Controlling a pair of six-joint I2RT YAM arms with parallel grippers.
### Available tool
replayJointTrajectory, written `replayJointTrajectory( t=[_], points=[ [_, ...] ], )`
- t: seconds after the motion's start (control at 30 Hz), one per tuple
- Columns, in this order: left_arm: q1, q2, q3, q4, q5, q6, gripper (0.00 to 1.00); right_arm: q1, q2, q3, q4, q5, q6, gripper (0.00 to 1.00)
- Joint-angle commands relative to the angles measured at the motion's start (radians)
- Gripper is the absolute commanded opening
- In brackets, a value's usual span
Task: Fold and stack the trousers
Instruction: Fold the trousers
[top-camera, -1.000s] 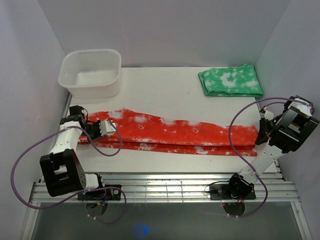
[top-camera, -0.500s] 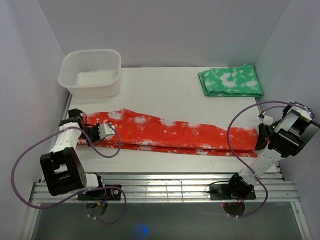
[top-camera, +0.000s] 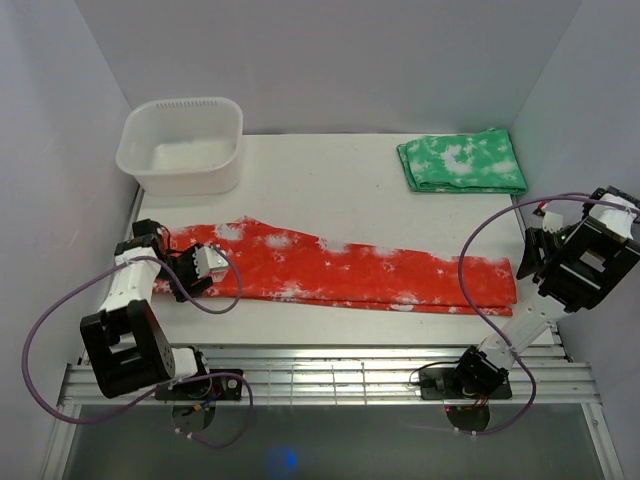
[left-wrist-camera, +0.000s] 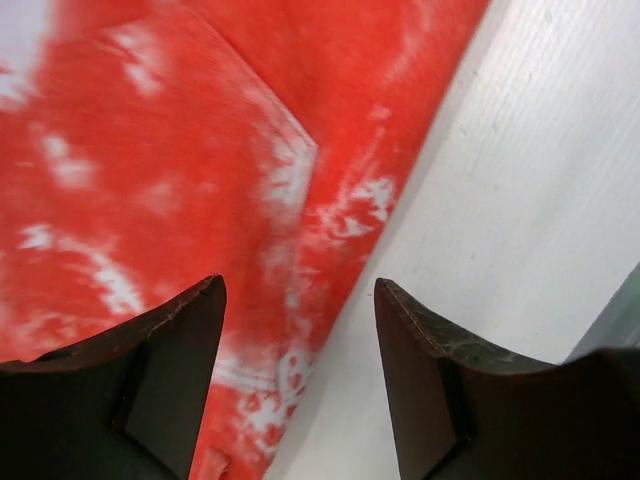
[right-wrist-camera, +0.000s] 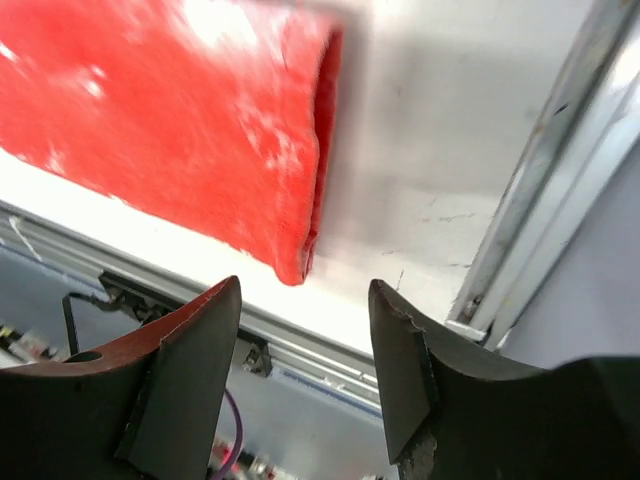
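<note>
The trousers (top-camera: 340, 270), red-orange with white blotches, lie folded lengthwise in a long strip across the table. My left gripper (top-camera: 207, 262) hovers over their left end, open, with cloth (left-wrist-camera: 150, 180) and bare table showing between the fingers. My right gripper (top-camera: 523, 258) is lifted just off the strip's right end, open and holding nothing. In the right wrist view the folded end of the trousers (right-wrist-camera: 200, 130) lies on the table beyond the fingers.
A white plastic tub (top-camera: 182, 144) stands at the back left. A folded green cloth with white blotches (top-camera: 462, 162) lies at the back right. The metal rail (top-camera: 330, 372) runs along the near table edge. White walls close in both sides.
Both grippers have opened and let go of the trousers. The strip has dropped flat on the table, and the right gripper has pulled up and to the right.
</note>
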Motion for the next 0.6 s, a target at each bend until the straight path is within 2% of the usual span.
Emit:
replayJointTrajectory(
  t=[0.0, 0.13, 0.17, 0.2, 0.3, 0.43, 0.53, 0.57],
  points=[
    [0.006, -0.129, 0.097, -0.079, 0.192, -0.059, 0.72, 0.001, -0.056, 0.125, 0.029, -0.151, -0.010, 0.60],
    [0.006, -0.108, 0.201, -0.049, 0.303, -0.253, 0.74, 0.087, -0.075, 0.085, 0.114, -0.178, 0.034, 0.58],
    [0.006, -0.071, 0.213, -0.038, 0.315, -0.343, 0.79, 0.106, -0.076, 0.075, 0.172, -0.155, 0.069, 0.58],
    [0.005, -0.048, 0.226, -0.021, 0.331, -0.388, 0.81, 0.139, -0.073, 0.064, 0.199, -0.144, 0.086, 0.58],
    [0.005, 0.035, 0.249, -0.003, 0.338, -0.511, 0.87, 0.178, -0.055, 0.030, 0.272, -0.087, 0.145, 0.57],
    [0.003, 0.084, 0.203, 0.079, 0.302, -0.611, 0.88, 0.193, -0.007, 0.001, 0.332, -0.027, 0.185, 0.56],
    [0.002, 0.106, 0.152, 0.155, 0.242, -0.668, 0.84, 0.190, 0.022, -0.018, 0.346, 0.000, 0.188, 0.39],
    [0.002, 0.127, 0.144, 0.165, 0.201, -0.677, 0.82, 0.187, 0.023, -0.022, 0.346, 0.003, 0.188, 0.29]
  ],
)
